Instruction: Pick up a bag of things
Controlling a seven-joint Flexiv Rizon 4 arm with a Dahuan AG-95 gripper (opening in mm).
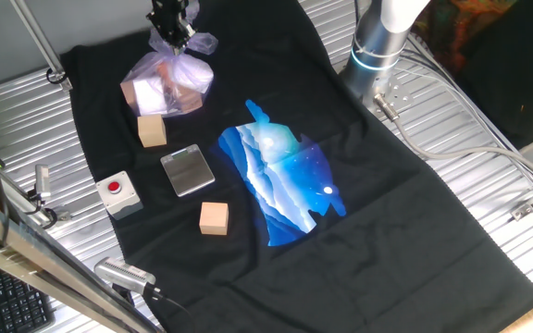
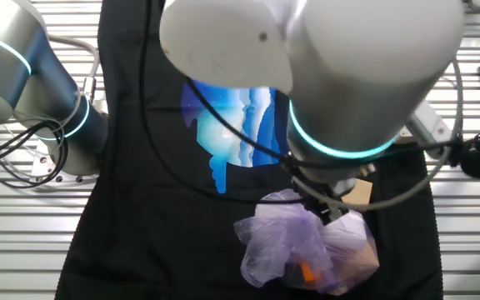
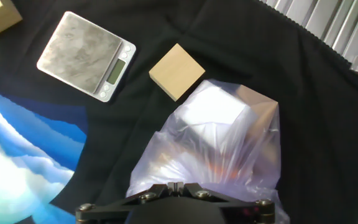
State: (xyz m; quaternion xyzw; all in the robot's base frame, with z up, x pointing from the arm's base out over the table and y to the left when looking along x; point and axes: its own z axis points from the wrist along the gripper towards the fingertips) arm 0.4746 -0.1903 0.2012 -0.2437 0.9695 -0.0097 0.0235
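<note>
The bag of things (image 1: 167, 83) is a translucent pale pink-lavender plastic bag with blocky contents, at the far left of the black cloth (image 1: 387, 213). My gripper (image 1: 172, 26) is directly above it, and its fingers pinch the gathered top. In the hand view the jaws (image 3: 174, 185) are pressed together with the bag (image 3: 219, 134) hanging below them. The other fixed view shows the gripper (image 2: 323, 208) on the bag's top (image 2: 307, 246). I cannot tell whether the bag's bottom still touches the cloth.
A tan wooden cube (image 1: 153, 130) sits right beside the bag, and another (image 1: 214, 218) lies nearer the front. A flat silvery scale plate (image 1: 187, 170) lies between them. A white box with a red button (image 1: 118, 192) stands at the cloth's left edge. A blue print (image 1: 285, 180) marks the middle of the cloth.
</note>
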